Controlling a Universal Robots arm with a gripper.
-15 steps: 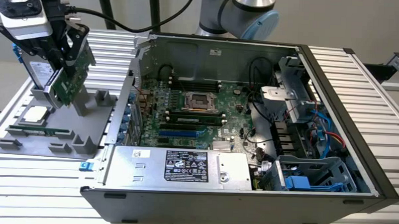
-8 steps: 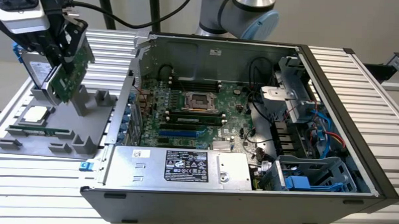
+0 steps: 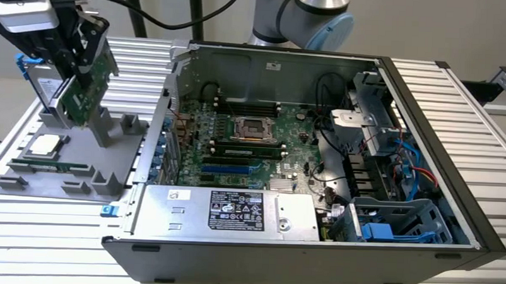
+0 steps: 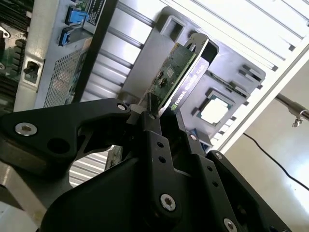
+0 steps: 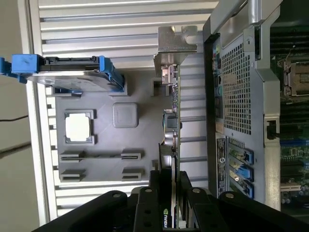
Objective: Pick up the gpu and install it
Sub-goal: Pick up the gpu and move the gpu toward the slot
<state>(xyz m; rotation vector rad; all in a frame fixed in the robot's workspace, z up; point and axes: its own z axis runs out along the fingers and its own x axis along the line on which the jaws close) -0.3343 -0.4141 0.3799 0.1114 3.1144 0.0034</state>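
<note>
The gpu (image 3: 88, 89), a green card with a black cooler face, hangs tilted over the grey holder tray (image 3: 32, 186) at the exterior view's left. My gripper (image 3: 71, 57) is shut on its upper edge. Its lower edge sits close to the tray's upright posts (image 3: 106, 127); I cannot tell whether they touch. In the second wrist view the gpu (image 4: 177, 77) sticks out from between the black fingers (image 4: 153, 133) of the gripper (image 4: 166, 123). The first wrist view shows the gpu (image 5: 172, 130) edge-on, its silver bracket (image 5: 176, 41) at the far end, with the gripper (image 5: 169, 183) clamped on it.
The open computer case (image 3: 423, 91) lies to the exterior view's right of the tray, with the motherboard (image 3: 236, 141), a blue slot (image 3: 227, 168) and the power supply (image 3: 225, 210) inside. The tray also carries a hard drive with blue rails (image 5: 72, 72), a processor chip (image 5: 79, 127) and a memory stick (image 3: 50, 166).
</note>
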